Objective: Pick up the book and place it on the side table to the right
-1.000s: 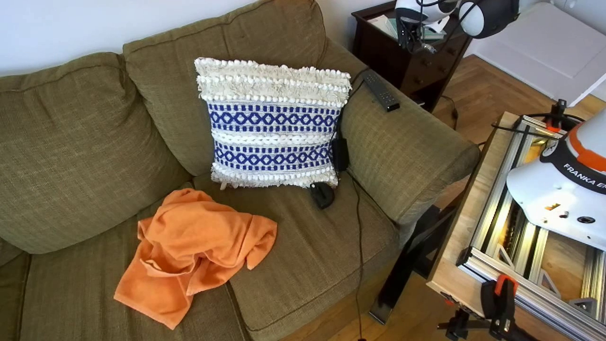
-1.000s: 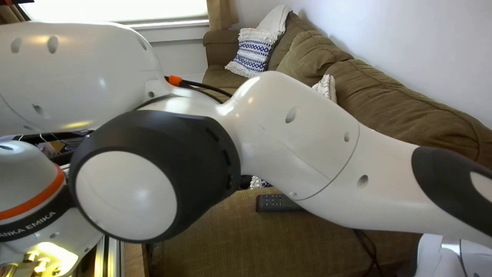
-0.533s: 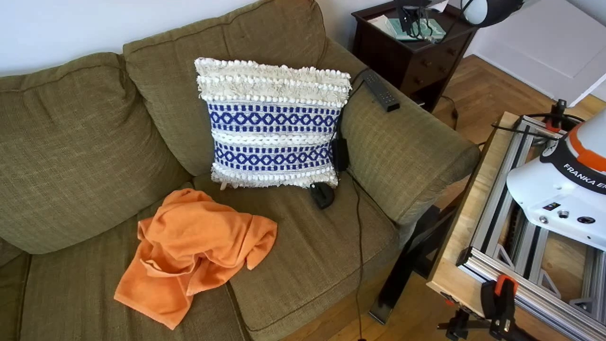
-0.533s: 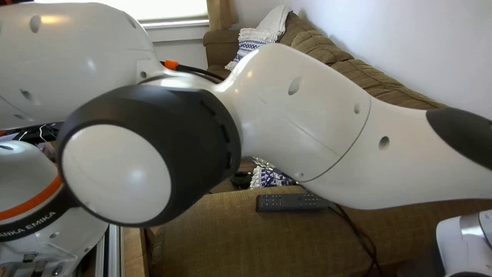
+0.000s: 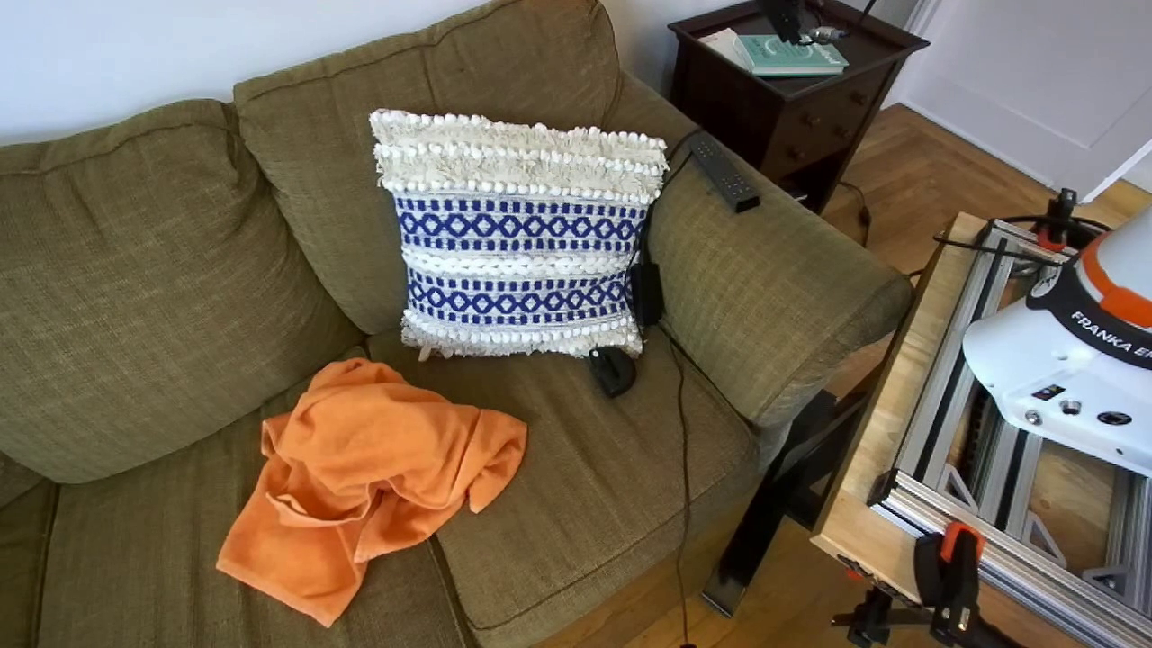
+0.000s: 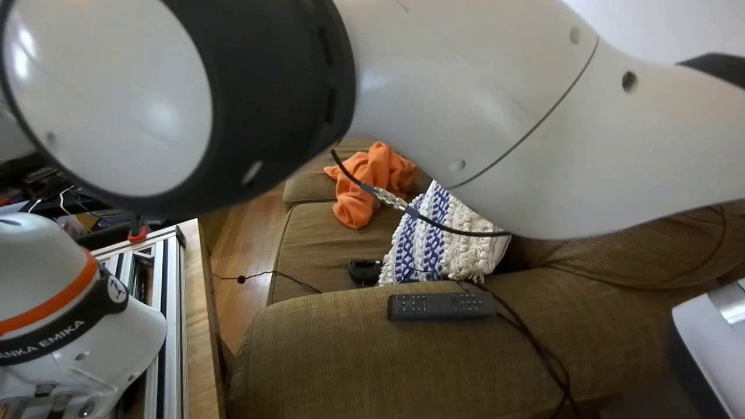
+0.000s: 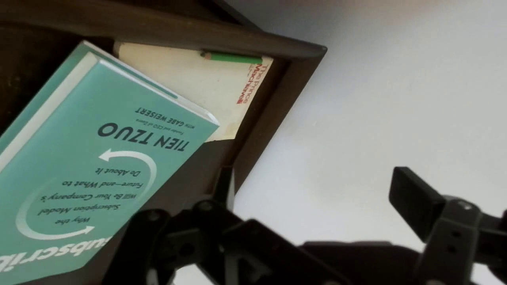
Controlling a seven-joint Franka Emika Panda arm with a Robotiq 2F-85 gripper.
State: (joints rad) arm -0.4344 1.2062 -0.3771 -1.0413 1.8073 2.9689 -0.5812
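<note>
The robot's claw has its two black fingers spread wide, a broad gap between them. Leading back from the claw, the white arm looms large in an exterior view, with a dark, white-capped joint (parts run out of view). The base stands well apart from the claw.

Sofa in both exterior views, from high in front, and endwise past near robot arm, wrist view close, facing down on teal book
</note>
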